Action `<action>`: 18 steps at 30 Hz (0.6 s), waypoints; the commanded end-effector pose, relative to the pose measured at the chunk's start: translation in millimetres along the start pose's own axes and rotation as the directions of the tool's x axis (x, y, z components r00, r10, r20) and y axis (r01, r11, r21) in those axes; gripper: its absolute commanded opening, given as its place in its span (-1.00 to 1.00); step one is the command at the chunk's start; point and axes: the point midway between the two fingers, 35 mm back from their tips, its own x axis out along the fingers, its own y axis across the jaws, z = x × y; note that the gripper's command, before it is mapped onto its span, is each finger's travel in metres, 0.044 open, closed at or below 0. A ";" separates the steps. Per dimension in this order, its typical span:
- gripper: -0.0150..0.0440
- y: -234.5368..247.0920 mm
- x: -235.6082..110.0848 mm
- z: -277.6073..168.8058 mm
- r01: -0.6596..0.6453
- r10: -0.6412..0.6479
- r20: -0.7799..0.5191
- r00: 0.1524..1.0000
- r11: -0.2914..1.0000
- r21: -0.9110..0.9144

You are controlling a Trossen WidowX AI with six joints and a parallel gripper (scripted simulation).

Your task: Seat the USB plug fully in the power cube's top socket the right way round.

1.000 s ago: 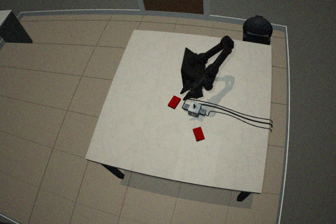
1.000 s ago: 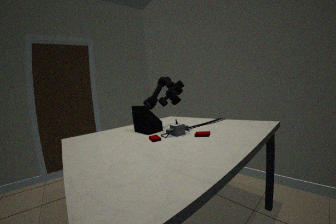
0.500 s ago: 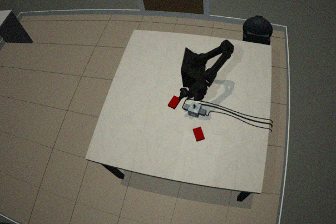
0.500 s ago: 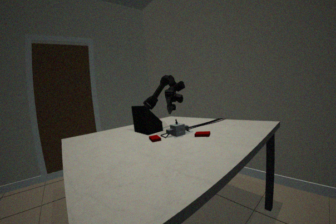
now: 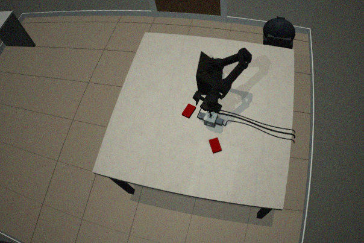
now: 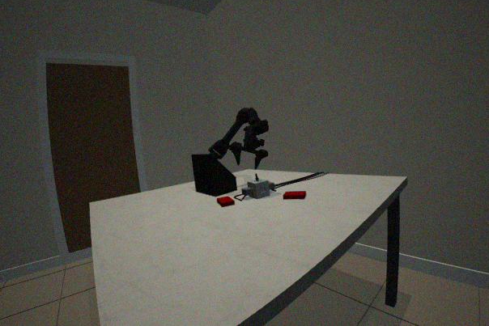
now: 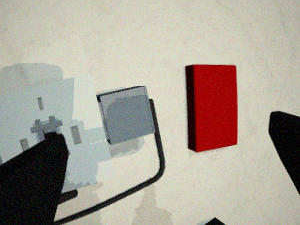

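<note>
The gripper (image 6: 248,161) hangs with its jaws spread close to their widest and nothing between them, pointing downward and well above the power cube (image 6: 259,188), which serves here as the landmark. In the exterior view one fingertip sits almost straight over the cube and the other is off toward the arm's base, so the jaws look offset rather than centred on it. The USB plug (image 6: 256,179) stands up out of the socket on the cube's top face, a small dark stub that appears slightly tilted, though it is too small to tell how deep it sits. It is probably light, rigid and smooth-sided, with little exposed to take hold of; the best grip is likely across its flat sides, close above the socket, pulling straight up so the jam does not lever the cube over. The cube itself looks light enough to slide or lift with the plug. A grey side plug (image 7: 126,116) sits against one face of the cube, and black cables (image 5: 259,126) run from it toward the table (image 5: 156,162) edge. One red block (image 5: 188,110) lies just beside the cube, another red block (image 5: 215,145) a little farther off.
</note>
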 end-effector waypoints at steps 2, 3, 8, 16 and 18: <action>1.00 29.0 -0.6 -2.1 0.050 0.267 -0.209 0.941 0.499 0.865; 1.00 30.2 -0.7 -2.4 0.075 0.280 -0.218 0.935 0.444 0.893; 1.00 35.9 -1.5 -2.7 0.217 0.345 -0.257 0.903 0.150 0.965; 1.00 37.2 -1.7 -2.4 0.271 0.364 -0.266 0.893 0.037 0.962; 1.00 37.2 -1.7 -2.4 0.271 0.364 -0.266 0.893 0.037 0.962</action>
